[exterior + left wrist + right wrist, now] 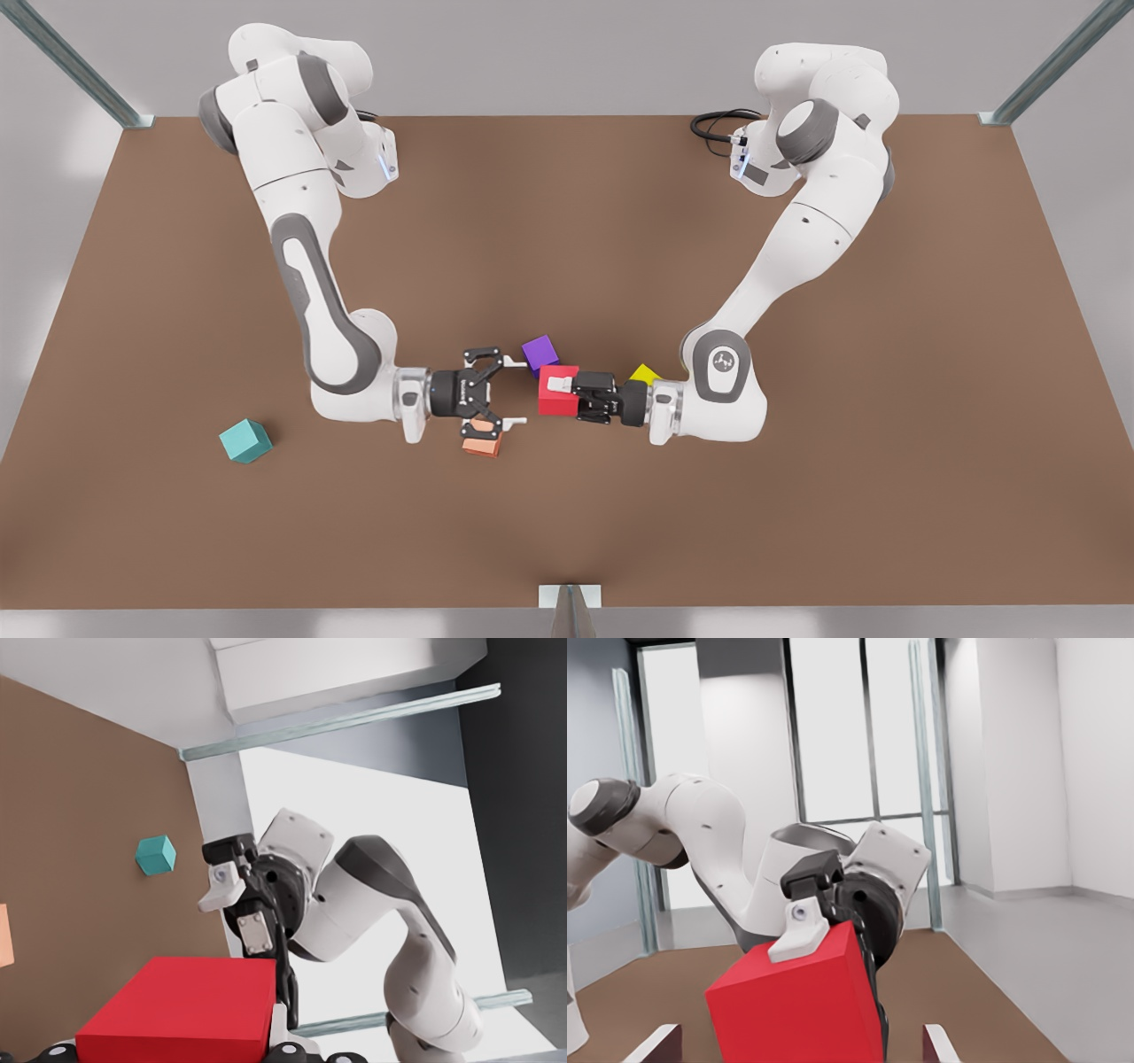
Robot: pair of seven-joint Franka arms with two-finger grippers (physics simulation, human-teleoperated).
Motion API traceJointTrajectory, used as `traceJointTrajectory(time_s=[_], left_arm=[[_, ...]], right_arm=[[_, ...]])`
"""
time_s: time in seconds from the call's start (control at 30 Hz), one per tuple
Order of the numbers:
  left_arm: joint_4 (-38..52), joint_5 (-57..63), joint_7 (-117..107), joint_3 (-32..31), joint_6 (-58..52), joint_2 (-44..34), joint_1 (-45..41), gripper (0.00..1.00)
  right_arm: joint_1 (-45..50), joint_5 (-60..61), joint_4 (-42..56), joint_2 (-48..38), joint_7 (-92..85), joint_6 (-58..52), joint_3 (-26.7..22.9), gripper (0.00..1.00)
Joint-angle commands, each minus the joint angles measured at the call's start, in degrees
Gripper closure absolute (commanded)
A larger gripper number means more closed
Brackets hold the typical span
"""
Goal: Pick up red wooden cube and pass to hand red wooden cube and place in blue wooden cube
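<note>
Left gripper [556,390] – on the arm at the front view's right – was clamped on the red wooden cube [554,403], holding it clear of the table [177,310] near the middle of the near half. In the left wrist view the cube [177,1010] sat close in front of the camera. One white finger pad [799,935] lay across the cube's upper edge in the right wrist view.

Right gripper [514,392], on the arm at the front view's left, faced the left one head-on with its fingers spread wide. Its tips were just short of the cube's free face, not touching it. The right wrist view had the cube [797,1010] lined up between its own fingertips [660,1041].

Blue wooden cube [245,440] sat alone on the table toward the front view's left, well apart from both grippers, with bare surface all round it. It showed past the right gripper in the left wrist view [156,855].

Clutter was tight around the handover point:
- purple cube [539,352] lay just behind the red one
- yellow cube [644,374] was behind the left gripper's wrist
- salmon cube [483,443] sat below the right gripper's near finger – contact could not be judged

Table edges were far off on every side.
</note>
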Motion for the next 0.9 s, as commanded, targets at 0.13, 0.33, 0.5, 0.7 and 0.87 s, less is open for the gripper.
traceJointTrajectory(time_s=[0.13,0.33,0.5,0.7,0.87], left_arm=[[0.02,-0.43,-4.09,-0.04,-0.41,-0.18,0.07,0.34],[0.02,-0.52,-4.09,-0.04,-0.33,0.08,-0.1,0.33],[0.02,-0.52,-4.0,-0.04,0.11,0.34,-0.37,0.34],[0.02,-0.52,-4.0,-0.04,0.11,0.34,-0.46,0.33],[0.29,-0.69,-4.09,-0.13,1.78,0.34,-1.6,0.34]], right_arm=[[0.35,0.97,0.02,0.13,-7.73,0.22,0.1,0.0],[0.44,1.06,-0.33,0.04,-7.73,0.22,0.9,0.0],[0.44,1.24,-0.42,0.13,-7.73,0.31,1.25,0.0],[0.71,1.41,-0.33,0.31,-7.55,1.01,1.6,0.0],[0.71,1.41,-0.16,0.31,-7.11,1.28,1.6,0.0]])
